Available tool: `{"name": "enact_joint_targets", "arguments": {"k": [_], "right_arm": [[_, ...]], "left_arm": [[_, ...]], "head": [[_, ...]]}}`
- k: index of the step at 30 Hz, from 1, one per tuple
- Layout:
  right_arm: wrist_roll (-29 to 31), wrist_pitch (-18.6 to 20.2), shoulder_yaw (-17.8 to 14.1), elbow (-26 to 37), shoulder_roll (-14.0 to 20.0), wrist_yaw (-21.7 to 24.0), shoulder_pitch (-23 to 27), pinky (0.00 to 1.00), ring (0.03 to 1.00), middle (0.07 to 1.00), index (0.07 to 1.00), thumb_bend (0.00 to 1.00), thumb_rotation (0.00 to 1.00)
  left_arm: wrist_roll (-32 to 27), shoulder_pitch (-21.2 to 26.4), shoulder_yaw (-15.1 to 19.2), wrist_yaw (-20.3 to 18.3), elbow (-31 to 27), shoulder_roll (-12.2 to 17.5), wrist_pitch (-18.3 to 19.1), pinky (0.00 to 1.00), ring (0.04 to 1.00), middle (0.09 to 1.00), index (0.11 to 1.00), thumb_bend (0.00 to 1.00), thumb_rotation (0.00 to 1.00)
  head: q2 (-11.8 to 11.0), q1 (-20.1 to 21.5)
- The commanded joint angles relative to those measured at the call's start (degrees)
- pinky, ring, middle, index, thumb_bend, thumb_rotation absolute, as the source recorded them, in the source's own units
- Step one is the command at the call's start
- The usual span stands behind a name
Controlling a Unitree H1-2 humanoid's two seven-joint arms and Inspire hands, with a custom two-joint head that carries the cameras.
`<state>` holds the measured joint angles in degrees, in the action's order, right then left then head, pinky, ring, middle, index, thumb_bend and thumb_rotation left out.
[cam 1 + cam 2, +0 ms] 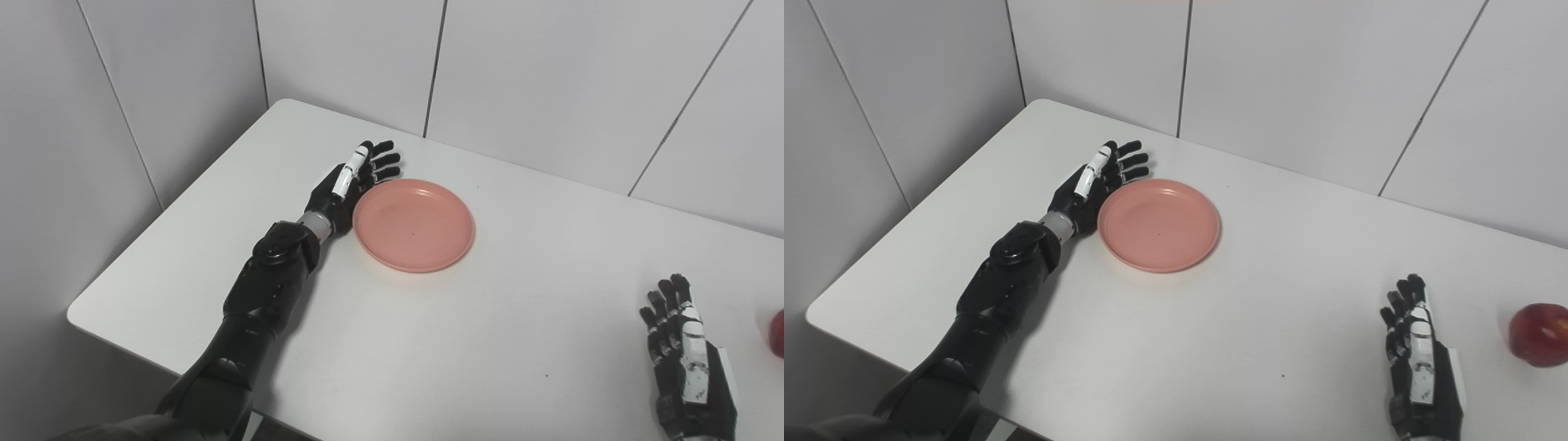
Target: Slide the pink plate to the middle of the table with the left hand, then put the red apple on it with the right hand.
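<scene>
2 open hands: left hand (344,187) flat against the light, slick round pink plastic plate (414,224) rim — push there — right hand (1421,358) beside the firm round red apple (1538,334).

Paired head views, overlapping tabletop (490,343)

- The plate (1159,224) lies on the tabletop (1249,343), left of its middle.
- The left hand (1093,182) sits just beside the plate's left rim.
- The apple (1539,334) rests at the tabletop's right edge.
- The right hand (1418,361) lies left of the apple, apart from it.
</scene>
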<state>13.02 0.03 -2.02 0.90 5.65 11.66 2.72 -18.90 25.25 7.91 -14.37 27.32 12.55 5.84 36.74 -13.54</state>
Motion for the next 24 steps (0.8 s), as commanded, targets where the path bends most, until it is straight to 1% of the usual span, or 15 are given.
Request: {"name": "enact_joint_targets", "arguments": {"k": [1, 4, 9, 13, 17, 24], "right_arm": [[0.57, 1.00, 0.34, 0.07, -0.91, -0.24, -1.21, 1.00, 1.000, 1.000, 1.000, 0.17, 1.00], [0.31, 1.54, 0.54, 0.61, -0.89, -0.42, -1.28, 1.00, 1.000, 1.000, 1.000, 0.18, 1.00], [0.67, 2.10, 0.61, 0.99, -1.25, -0.61, -1.33, 1.00, 1.000, 1.000, 1.000, 0.19, 1.00], [0.10, 1.46, 0.75, 0.88, -1.53, -1.08, -1.31, 1.00, 1.000, 1.000, 1.000, 0.19, 1.00], [0.17, 2.21, 0.71, 1.27, -1.87, -1.54, -1.39, 1.00, 1.000, 1.000, 1.000, 0.19, 1.00], [-0.27, 1.83, 1.00, 0.86, -1.72, -1.42, -1.15, 1.00, 1.000, 1.000, 1.000, 0.21, 1.00]], "left_arm": [[0.13, -0.99, -0.46, -0.26, 0.66, -0.56, 3.15, 0.86, 0.870, 0.876, 0.860, 0.35, 1.00], [0.60, -1.19, -0.81, 0.10, 0.02, -0.69, 3.47, 0.85, 0.860, 0.867, 0.849, 0.35, 1.00], [-0.08, -2.01, -1.12, -0.75, -1.03, -1.02, 4.19, 0.86, 0.869, 0.876, 0.860, 0.34, 1.00], [0.43, -2.52, -1.59, -0.92, -1.24, -1.42, 4.13, 0.87, 0.868, 0.870, 0.850, 0.34, 1.00], [0.83, -3.34, -2.44, -0.91, -3.55, -1.86, 5.48, 0.86, 0.866, 0.870, 0.849, 0.34, 1.00], [0.83, -5.00, -3.53, -0.40, -8.26, -2.82, 7.77, 0.84, 0.854, 0.857, 0.842, 0.33, 1.00]], "head": [[-0.03, 0.07], [0.18, 0.29], [0.67, 1.24], [0.95, 1.79], [1.10, 2.12], [1.71, 3.10]]}}
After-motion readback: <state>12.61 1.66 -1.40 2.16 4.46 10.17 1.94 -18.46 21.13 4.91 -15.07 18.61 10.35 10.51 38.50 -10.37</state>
